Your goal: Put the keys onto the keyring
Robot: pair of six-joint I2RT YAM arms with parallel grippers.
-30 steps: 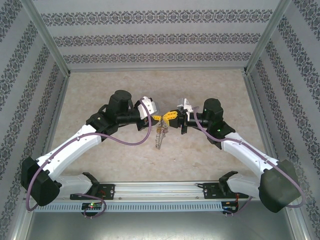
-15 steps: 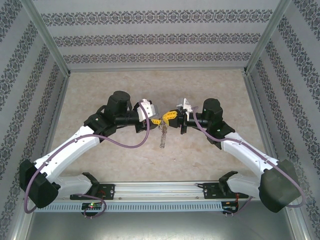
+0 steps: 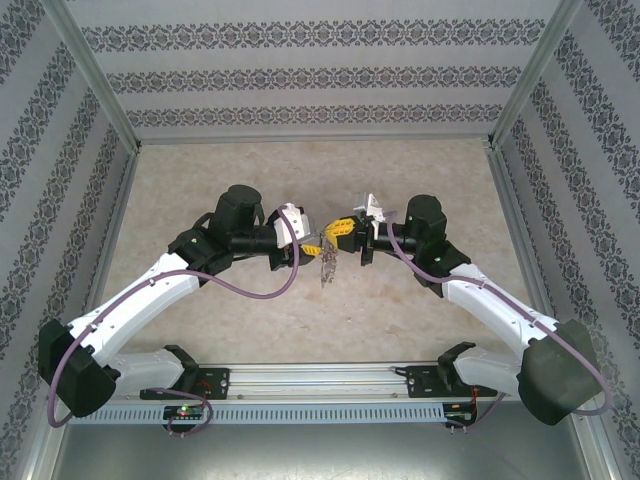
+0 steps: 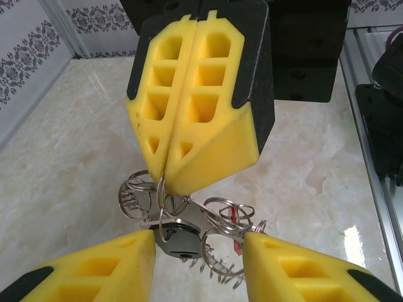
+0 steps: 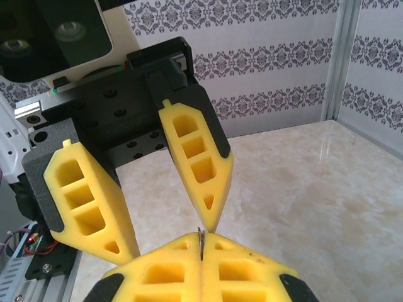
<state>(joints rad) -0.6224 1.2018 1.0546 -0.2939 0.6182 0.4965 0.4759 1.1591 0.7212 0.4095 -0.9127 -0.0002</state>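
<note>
One keyring (image 4: 208,220) wire clenched in right gripper (image 5: 201,246); left gripper (image 4: 200,240) released, flanking lower-centre key (image 4: 179,244) (blade obscured).

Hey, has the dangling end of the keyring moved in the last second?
Yes. In the top view the keyring hangs shorter now, and its lower end has drawn up, farther from the front rail.

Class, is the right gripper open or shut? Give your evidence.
Shut. On the right gripper, yellow fingers press together, pinching the keyring wire.
</note>
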